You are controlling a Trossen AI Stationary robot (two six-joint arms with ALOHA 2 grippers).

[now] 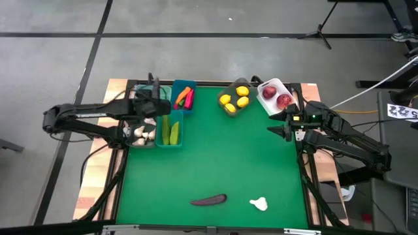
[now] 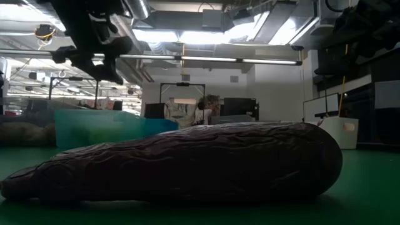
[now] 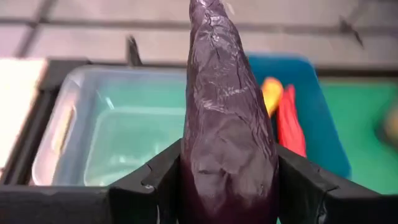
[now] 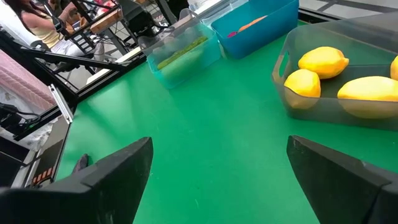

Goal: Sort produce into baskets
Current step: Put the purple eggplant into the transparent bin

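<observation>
A dark purple eggplant (image 3: 227,124) is sitting clamped between the left gripper's (image 3: 227,186) fingers, pointing out over an empty clear green basket (image 3: 112,124) at the table's far left edge. Beside that basket a blue basket (image 1: 183,98) is holding red and orange pieces. The right gripper (image 4: 217,180) is hovering with jaws spread wide and holding nothing — near the grey basket of lemons (image 4: 323,62). Another eggplant (image 1: 209,200) and a white garlic bulb (image 1: 259,204) are lying on the green table (image 1: 222,156) — near its front edge.
</observation>
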